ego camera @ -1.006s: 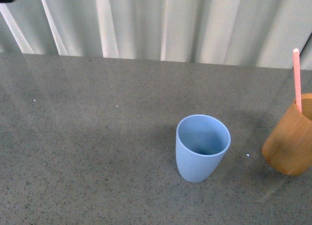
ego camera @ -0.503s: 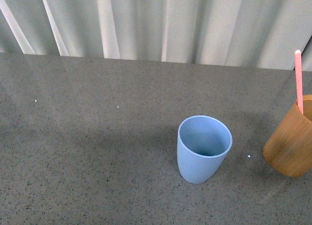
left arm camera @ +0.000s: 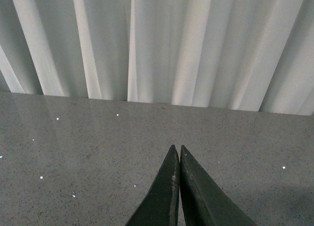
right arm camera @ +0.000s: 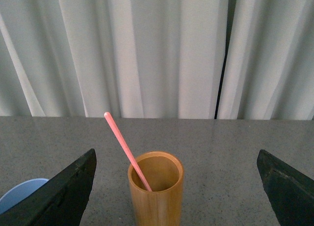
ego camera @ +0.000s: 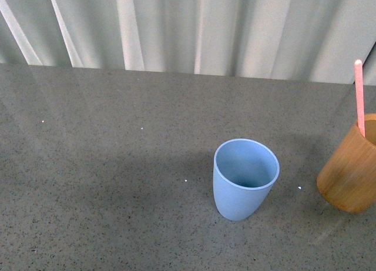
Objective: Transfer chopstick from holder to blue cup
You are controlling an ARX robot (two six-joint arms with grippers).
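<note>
A grey, finely speckled table [ego camera: 88, 194] takes up most of the front view. Its surface is glossy enough to carry faint pale reflections near the far edge. A few tiny white specks [ego camera: 141, 128] dot it. Behind the far edge hangs a pale pleated curtain [ego camera: 176, 30], its folds vertical. In the right wrist view a narrow dark gap [right arm camera: 223, 64] runs between two curtain panels.

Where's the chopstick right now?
Front view, far right: the pink chopstick stands in the bamboo holder, just right of the blue cup.
</note>
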